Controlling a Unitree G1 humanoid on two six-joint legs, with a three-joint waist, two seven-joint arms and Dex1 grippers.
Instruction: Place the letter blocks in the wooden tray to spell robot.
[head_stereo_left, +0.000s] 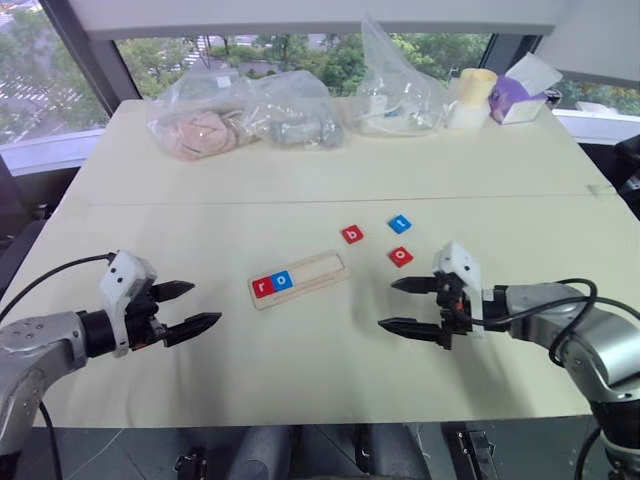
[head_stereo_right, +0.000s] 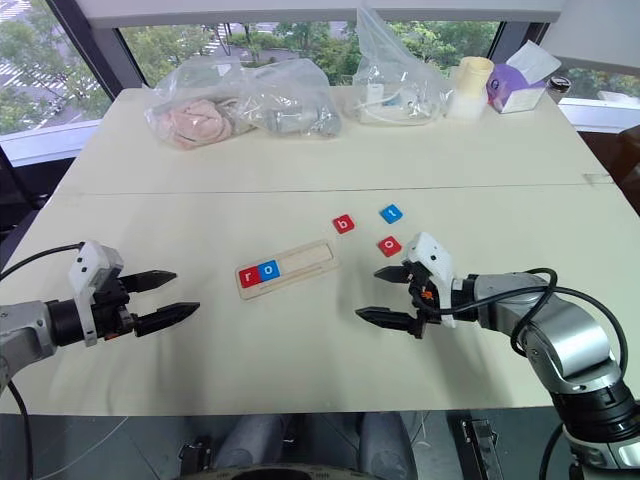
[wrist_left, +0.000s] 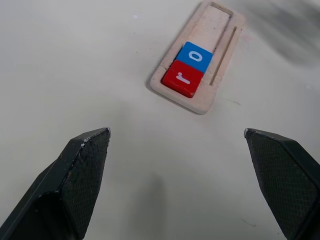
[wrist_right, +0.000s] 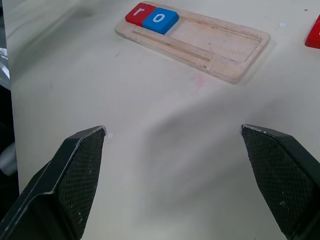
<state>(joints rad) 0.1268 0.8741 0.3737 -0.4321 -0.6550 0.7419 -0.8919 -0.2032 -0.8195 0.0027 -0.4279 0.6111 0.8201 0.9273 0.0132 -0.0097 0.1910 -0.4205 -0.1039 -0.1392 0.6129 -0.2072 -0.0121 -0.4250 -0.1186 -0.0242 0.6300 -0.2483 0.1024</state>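
The tray (head_stereo_left: 298, 279) is lying mid-desk (head_stereo_left: 300, 180), carrying a red r (head_stereo_left: 263, 286) and a blue o (head_stereo_left: 283, 280) touching at its left end, the other slots sitting bare. Beyond its right end, three tiles are resting loose and apart: a red b (head_stereo_left: 352, 234), a blue t (head_stereo_left: 399, 223) and a red o (head_stereo_left: 400, 256). The left pincer (head_stereo_left: 185, 309) is hovering left of the tray, spread wide, gripping nothing. The right pincer (head_stereo_left: 405, 305) is hovering just beside the red o, equally spread and empty. Bags (head_stereo_left: 240, 115) are lying along the far edge.
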